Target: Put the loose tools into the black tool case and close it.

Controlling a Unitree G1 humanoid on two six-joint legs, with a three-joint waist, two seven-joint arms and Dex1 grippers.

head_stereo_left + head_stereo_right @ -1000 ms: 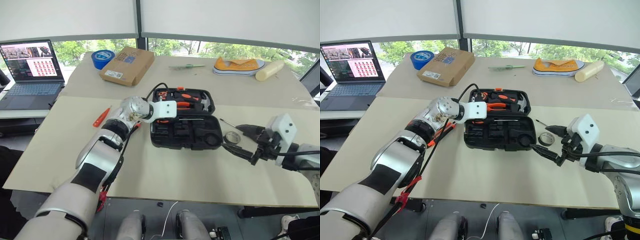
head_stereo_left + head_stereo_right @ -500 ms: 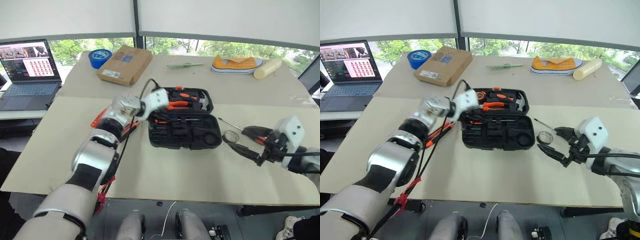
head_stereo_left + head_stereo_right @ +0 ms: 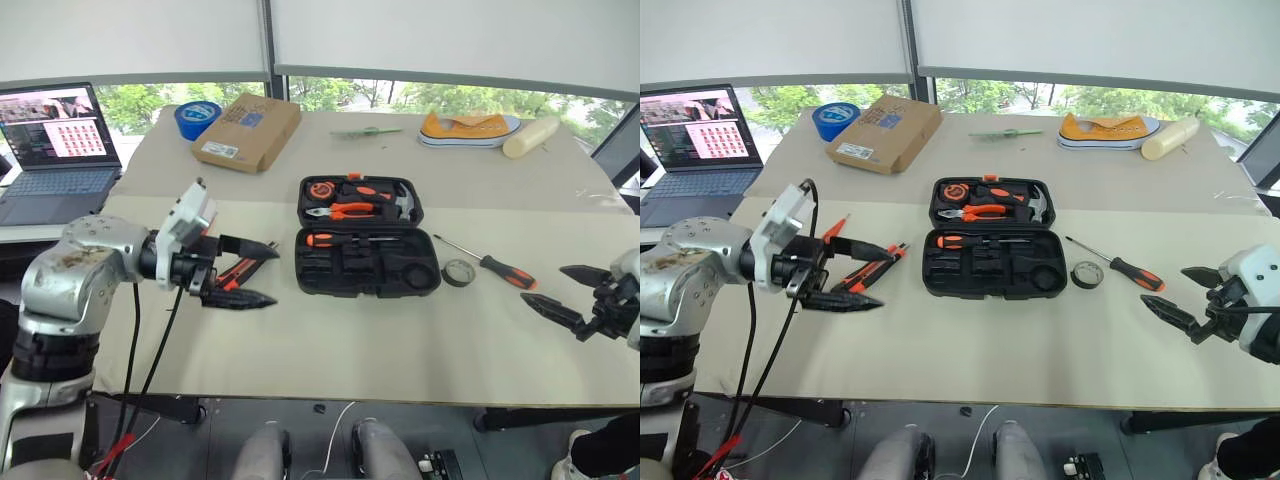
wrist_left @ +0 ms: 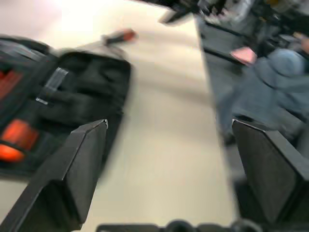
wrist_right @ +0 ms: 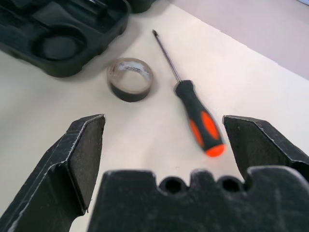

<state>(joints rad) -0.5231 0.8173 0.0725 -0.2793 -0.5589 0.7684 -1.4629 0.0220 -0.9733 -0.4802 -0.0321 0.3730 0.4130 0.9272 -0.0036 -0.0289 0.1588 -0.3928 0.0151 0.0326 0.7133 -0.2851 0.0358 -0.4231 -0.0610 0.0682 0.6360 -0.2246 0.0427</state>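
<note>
The black tool case (image 3: 368, 272) lies open mid-table, with pliers and a hammer in its far half and an orange-handled screwdriver (image 3: 335, 240) in its near half. Right of it sit a small dark tape roll (image 3: 459, 271) and a long screwdriver (image 3: 492, 264). The same roll (image 5: 129, 79) and screwdriver (image 5: 195, 116) lie ahead of my open, empty right gripper (image 3: 545, 284). Left of the case, my left gripper (image 3: 272, 271) hangs open and empty above orange-and-black tools (image 3: 868, 270) on the table. A small orange screwdriver (image 3: 837, 228) lies behind them.
At the far left stand a laptop (image 3: 60, 140), a big blue tape roll (image 3: 203, 117) and a brown cardboard box (image 3: 248, 130). A yellow shoe (image 3: 468, 128) and a cream cylinder (image 3: 535, 136) sit at the far right. The table's front edge runs close below both grippers.
My left gripper pulled back from the case to the left and opened; an orange-handled screwdriver now lies in the case's near half. My right gripper drifted right, away from the tape roll.
</note>
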